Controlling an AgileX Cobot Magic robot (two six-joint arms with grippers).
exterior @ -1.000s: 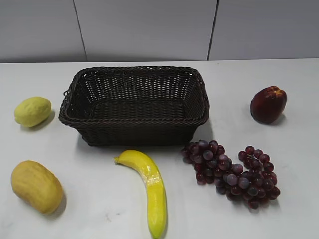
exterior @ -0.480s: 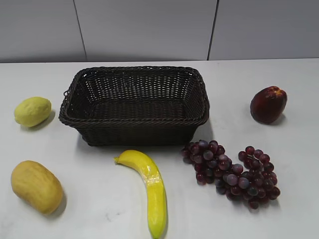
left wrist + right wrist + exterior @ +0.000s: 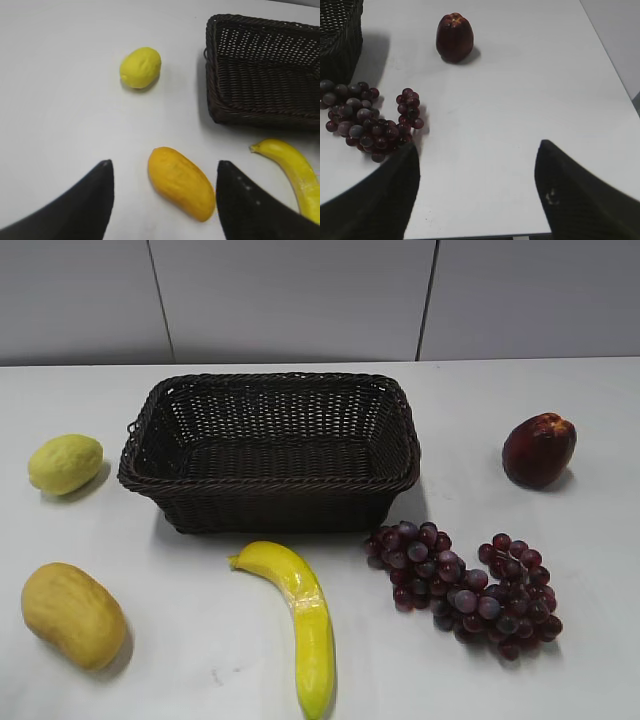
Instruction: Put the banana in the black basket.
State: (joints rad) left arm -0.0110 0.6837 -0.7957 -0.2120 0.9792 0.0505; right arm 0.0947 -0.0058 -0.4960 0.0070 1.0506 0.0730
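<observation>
The banana (image 3: 301,615) lies on the white table in front of the black basket (image 3: 268,495), near the front edge. It also shows at the right edge of the left wrist view (image 3: 295,170), below the basket (image 3: 220,65). The basket is empty. My left gripper (image 3: 165,172) is open above the table, with a yellow-orange oval fruit (image 3: 181,183) between its fingers in view. My right gripper (image 3: 477,152) is open and empty above bare table. Neither gripper shows in the exterior view.
A pale-yellow lemon-like fruit (image 3: 65,463) lies left of the basket, the yellow-orange oval fruit (image 3: 72,615) at front left. A bunch of dark red grapes (image 3: 465,588) lies at front right, a dark red fruit (image 3: 538,449) at the right. The table's edge (image 3: 485,237) is near the right gripper.
</observation>
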